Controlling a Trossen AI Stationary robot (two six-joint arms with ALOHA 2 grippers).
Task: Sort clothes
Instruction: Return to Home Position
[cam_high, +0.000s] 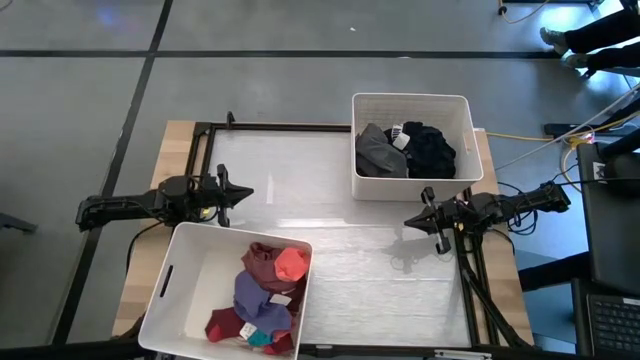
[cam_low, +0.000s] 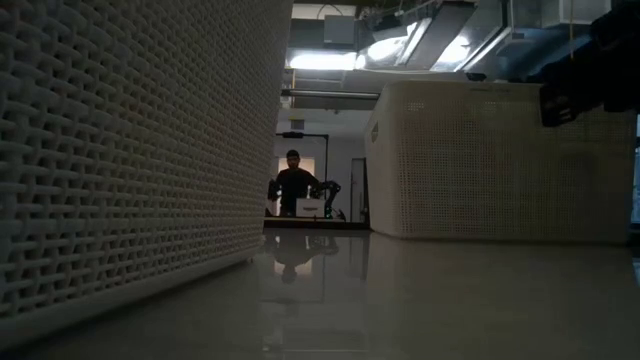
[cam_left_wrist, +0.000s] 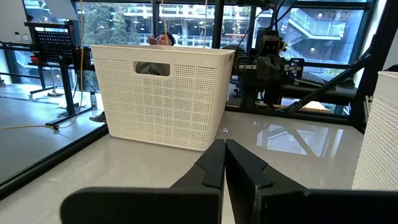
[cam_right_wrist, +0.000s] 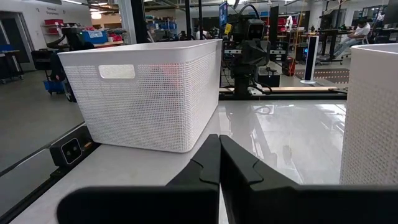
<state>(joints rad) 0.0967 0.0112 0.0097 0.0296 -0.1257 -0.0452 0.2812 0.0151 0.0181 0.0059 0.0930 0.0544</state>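
Two arms, two white bins and two heaps of clothes were in view, one of each to a side. At the table's (cam_high: 330, 260) left edge the left arm (cam_high: 130, 207) lay low and level, reaching toward the middle. The left claw (cam_high: 248, 192) had its two fingers (cam_left_wrist: 211, 165) pressed together with nothing between them.

Just beside it, at the near left corner, stood the first bin (cam_high: 195, 275), set slightly askew. Its clothes (cam_high: 268, 295) lay bunched against the right-hand wall. A maroon piece, a red-orange piece, a purple one, a scrap of teal and a dark red piece could be told apart, but the exact number of garments could not.

At the far right stood the second bin (cam_high: 410, 98). It held one grey garment (cam_high: 377, 153), a black or navy heap (cam_high: 433, 148) and a small white scrap between them.

Just in front of that bin, the right arm (cam_high: 520, 203) mirrored the left, stretched level toward the centre. The right claw (cam_high: 410, 222) was likewise closed tight on nothing, apart from both heaps
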